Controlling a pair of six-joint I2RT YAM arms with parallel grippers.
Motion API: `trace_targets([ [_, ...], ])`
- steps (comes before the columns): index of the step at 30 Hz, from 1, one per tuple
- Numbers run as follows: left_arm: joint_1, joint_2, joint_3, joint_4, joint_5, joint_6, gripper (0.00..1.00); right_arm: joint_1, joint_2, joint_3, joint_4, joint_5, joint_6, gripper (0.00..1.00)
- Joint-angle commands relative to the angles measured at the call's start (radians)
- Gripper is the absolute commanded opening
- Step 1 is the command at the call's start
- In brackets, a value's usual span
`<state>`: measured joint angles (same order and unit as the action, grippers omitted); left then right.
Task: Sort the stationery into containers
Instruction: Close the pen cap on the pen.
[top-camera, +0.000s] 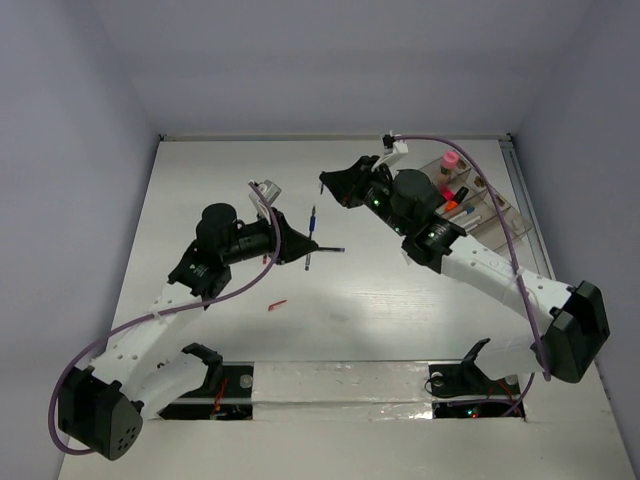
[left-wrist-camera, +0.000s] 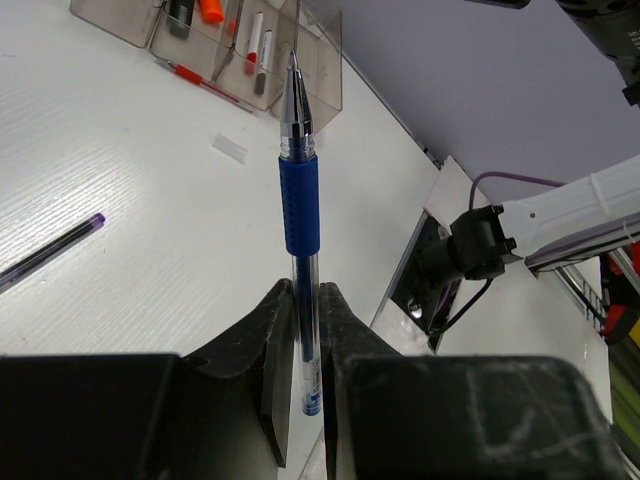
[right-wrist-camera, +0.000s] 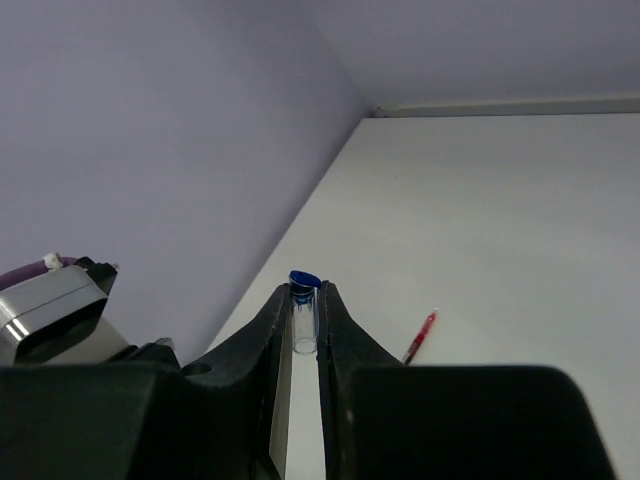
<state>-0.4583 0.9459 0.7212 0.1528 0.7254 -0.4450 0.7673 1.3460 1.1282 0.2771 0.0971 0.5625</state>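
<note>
My left gripper (top-camera: 303, 248) is shut on a blue pen (left-wrist-camera: 299, 200) with a blue grip; its tip points toward the clear organiser tray (left-wrist-camera: 320, 60). In the top view this pen (top-camera: 328, 249) runs from front to back above the table. My right gripper (top-camera: 324, 184) is shut on a small clear pen cap with a blue end (right-wrist-camera: 304, 283), held above the table left of the tray (top-camera: 500, 205). The tray holds a pink-capped bottle (top-camera: 451, 160) and an orange marker (top-camera: 447, 207). A thin dark pen (top-camera: 311, 235) and a red pen (top-camera: 277, 304) lie on the table.
A small white piece (left-wrist-camera: 229, 147) and a red pen (left-wrist-camera: 205, 83) lie on the table by the tray's near side. The dark pen (left-wrist-camera: 50, 251) lies to the right of my left fingers. The red pen also shows in the right wrist view (right-wrist-camera: 420, 337). Walls close off the back and sides.
</note>
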Motion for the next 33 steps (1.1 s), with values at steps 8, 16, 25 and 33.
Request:
trace_targets([
  [8,-0.002,-0.024,0.04,0.002,-0.047,0.049,0.0,0.032,0.047,0.001,0.192,-0.089,0.074,0.0],
  [16,0.007,-0.013,0.052,-0.045,-0.119,0.058,0.0,0.05,0.036,-0.025,0.197,-0.091,0.048,0.0],
  [25,0.027,-0.03,0.052,-0.033,-0.118,0.058,0.0,0.059,0.041,-0.036,0.182,-0.089,0.02,0.0],
  [33,0.027,-0.016,0.04,-0.019,-0.078,0.049,0.0,0.069,0.061,-0.007,0.189,-0.111,0.017,0.0],
])
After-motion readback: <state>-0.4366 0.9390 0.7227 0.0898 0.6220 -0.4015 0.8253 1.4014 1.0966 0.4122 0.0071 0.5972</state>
